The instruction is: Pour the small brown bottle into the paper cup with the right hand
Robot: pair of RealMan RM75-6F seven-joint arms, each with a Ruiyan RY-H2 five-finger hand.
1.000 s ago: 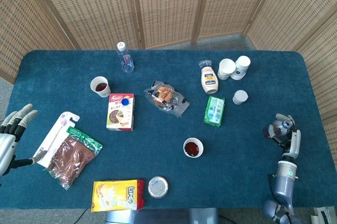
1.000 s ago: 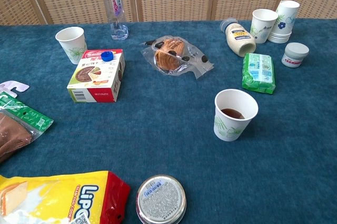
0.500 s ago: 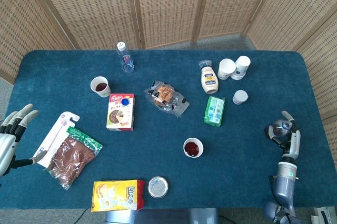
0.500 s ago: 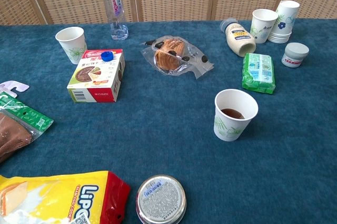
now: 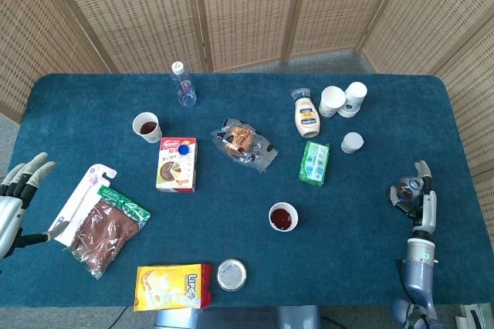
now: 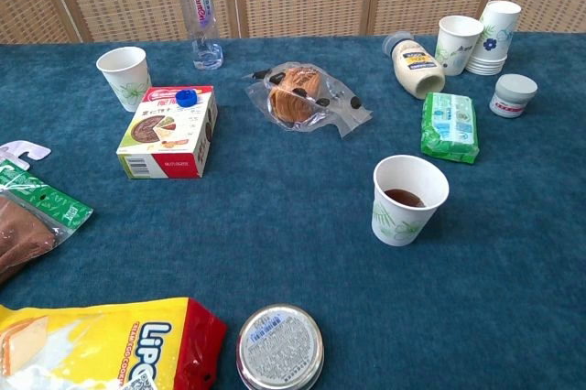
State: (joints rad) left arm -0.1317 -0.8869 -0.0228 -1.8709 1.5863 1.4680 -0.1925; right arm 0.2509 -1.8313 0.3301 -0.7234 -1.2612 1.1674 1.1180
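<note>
Blue desk, wicker screens behind | yellow bag reads "Lipo" | paper cup holds brown drink, right of yellow bag | right hand open around a small bottle; left hand spread.

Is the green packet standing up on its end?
No, the green packet lies flat on the blue table, just in front of the tipped-over sauce bottle.
</note>
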